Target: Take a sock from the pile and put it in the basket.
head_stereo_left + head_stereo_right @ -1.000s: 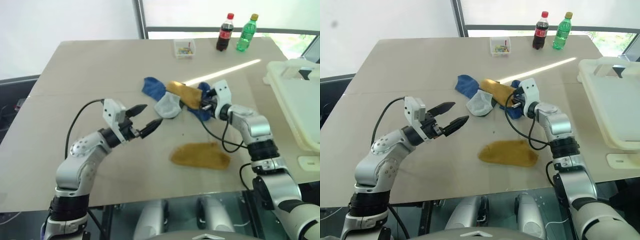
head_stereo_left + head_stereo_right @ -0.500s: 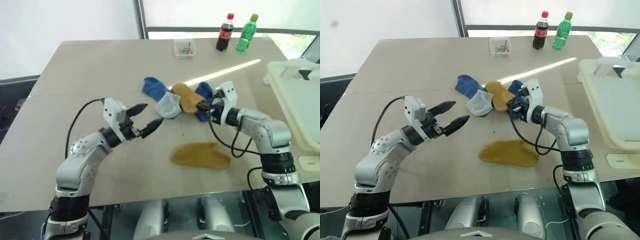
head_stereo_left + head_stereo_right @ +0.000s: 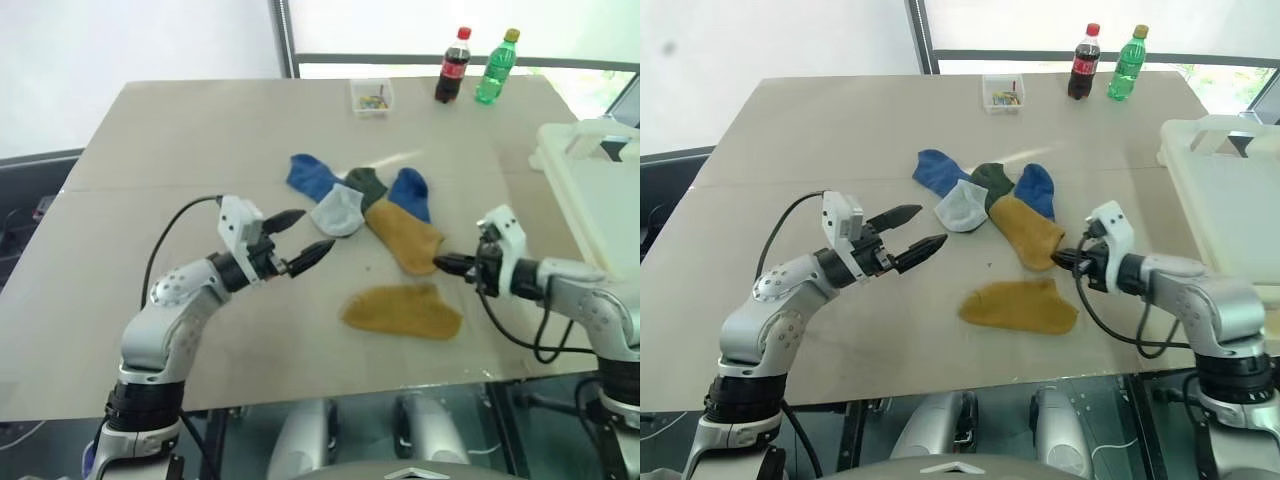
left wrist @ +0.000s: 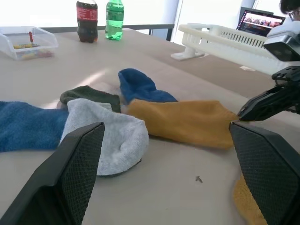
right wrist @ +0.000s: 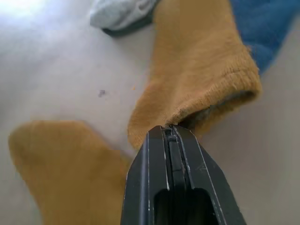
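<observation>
At lower right of the left eye frame, the right pincer (image 3: 441, 264) is closed, its black tips pinching the open cuff edge of a mustard sock (image 3: 404, 234) that lies stretched flat on the tabletop (image 3: 180, 140); the right wrist view shows the closed tips meeting at that cuff. Left of centre, the left pincer (image 3: 298, 238) hangs above the tabletop with its two fingers spread wide, holding nothing, pointing toward the pile (image 3: 350, 190).

That pile sits at mid-frame: a royal blue sock (image 3: 310, 176) at its left, a pale grey sock (image 3: 337, 211) overlapping it, a dark olive sock (image 3: 366, 182) behind, another blue sock (image 3: 409, 191) at the right, with the held mustard sock running from them toward the lower right. A second mustard sock (image 3: 402, 311) lies apart, nearer the frame's bottom.

At the right edge stands the cream-white basket (image 3: 592, 190). Along the top are a small clear box (image 3: 372, 96), a cola bottle (image 3: 451, 66) and a green bottle (image 3: 495, 68).
</observation>
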Controlling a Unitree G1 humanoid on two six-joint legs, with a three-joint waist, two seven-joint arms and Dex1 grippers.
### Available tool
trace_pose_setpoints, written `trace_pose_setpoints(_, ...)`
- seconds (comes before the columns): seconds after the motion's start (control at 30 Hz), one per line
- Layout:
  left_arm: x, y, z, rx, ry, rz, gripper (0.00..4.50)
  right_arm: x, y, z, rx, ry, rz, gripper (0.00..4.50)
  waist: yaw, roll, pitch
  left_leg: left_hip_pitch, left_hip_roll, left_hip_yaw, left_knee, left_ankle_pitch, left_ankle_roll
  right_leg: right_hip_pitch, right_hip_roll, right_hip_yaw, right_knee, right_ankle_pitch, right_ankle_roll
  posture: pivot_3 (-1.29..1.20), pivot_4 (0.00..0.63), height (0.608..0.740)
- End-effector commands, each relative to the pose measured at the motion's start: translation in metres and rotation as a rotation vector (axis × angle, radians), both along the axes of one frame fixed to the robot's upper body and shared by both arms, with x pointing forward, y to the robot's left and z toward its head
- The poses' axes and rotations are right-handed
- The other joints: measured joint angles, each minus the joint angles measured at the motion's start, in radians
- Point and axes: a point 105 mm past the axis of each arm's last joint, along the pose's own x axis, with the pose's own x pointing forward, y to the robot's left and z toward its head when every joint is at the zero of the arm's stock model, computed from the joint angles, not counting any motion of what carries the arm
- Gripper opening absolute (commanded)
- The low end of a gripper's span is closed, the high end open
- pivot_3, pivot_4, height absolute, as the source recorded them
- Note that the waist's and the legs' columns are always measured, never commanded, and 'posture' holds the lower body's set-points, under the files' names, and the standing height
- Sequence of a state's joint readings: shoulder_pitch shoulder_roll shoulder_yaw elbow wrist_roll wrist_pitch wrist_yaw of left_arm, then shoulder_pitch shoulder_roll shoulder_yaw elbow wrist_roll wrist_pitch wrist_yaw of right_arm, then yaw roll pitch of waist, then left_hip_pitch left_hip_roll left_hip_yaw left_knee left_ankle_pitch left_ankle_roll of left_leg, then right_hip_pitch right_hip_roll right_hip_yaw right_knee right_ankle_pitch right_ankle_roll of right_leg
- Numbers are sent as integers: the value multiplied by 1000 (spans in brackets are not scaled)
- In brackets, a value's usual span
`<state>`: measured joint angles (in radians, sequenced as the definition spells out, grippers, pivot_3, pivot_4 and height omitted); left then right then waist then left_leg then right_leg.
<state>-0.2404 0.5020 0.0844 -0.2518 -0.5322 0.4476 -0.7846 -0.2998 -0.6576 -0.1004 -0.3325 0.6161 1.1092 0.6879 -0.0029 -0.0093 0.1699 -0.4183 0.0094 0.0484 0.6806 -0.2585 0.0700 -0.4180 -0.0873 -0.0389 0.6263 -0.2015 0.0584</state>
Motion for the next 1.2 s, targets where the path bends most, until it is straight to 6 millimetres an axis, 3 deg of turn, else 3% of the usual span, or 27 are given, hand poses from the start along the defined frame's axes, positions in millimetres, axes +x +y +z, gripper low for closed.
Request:
trace_pose_setpoints(0.03, 0, -3, -6, 55, 2, -28, 4500, -11, -23, 3, -63, -10, 8, 65, 5, 0, 0, 0, 0, 0, 0, 0, 0, 0, 0, 0, 0, 0, 0, 0, 150, 732)
trace_pose_setpoints(0.23, -1, -9, -17, 87, 31, -72, 4500, -1, -65, -9, -228, -30, -99, 65, 7, 0, 0, 0, 0, 1, 0, 0, 0, 0, 0, 1, -1, -2, -3, 0, 150, 732)
trace_pose_setpoints(0.33, -1, -13, -20, 101, 41, -88, 4500, 10, -73, -6, -237, -69, -140, 65, 12, 0, 0, 0, 0, 1, 0, 0, 0, 0, 0, 1, 0, -2, -4, 0, 150, 732)
trace_pose_setpoints(0.5, 4, -24, -25, 121, 54, -108, 4500, 32, -66, -5, -234, -145, -179, 65, 14, 0, 0, 0, 0, 1, 1, 0, 0, 0, 1, 1, 0, -1, -2, 0, 150, 732)
trace_pose_setpoints(0.67, 13, -42, -34, 144, 81, -113, 4500, 63, -41, -4, -194, -204, -202, 65, 14, 0, 0, 0, 0, 1, 1, 0, 0, 0, 1, 1, 0, 0, 0, 0, 150, 732)
trace_pose_setpoints(0.77, 18, -57, -39, 130, 124, -115, 4500, 59, -28, 2, -164, -201, -141, 65, 21, 0, 0, 0, 0, 1, 1, 0, 0, 0, 1, 1, 0, 0, 0, 0, 150, 732)
trace_pose_setpoints(1.0, 33, -75, -46, 78, 224, -59, 4500, 41, -40, 12, -185, -217, -128, 65, 18, 0, 0, -1, -2, 0, 2, 0, 1, 1, 0, 1, 0, 0, 1, 0, 150, 732)
trace_pose_setpoints(1.13, 35, -79, -49, 68, 252, -33, 4500, 41, -38, 18, -163, -240, -162, 1145, 13, 0, 0, 0, 0, 0, 2, 0, 1, 0, 1, 1, 0, 0, 1, 0, 150, 732)
trace_pose_setpoints(1.2, 38, -80, -48, 56, 259, -16, 4500, 42, -35, 20, -139, -239, -179, 1145, 13, 0, 0, 0, 0, 0, 2, -1, 1, 0, 1, 1, 1, 0, 1, 0, 150, 732)
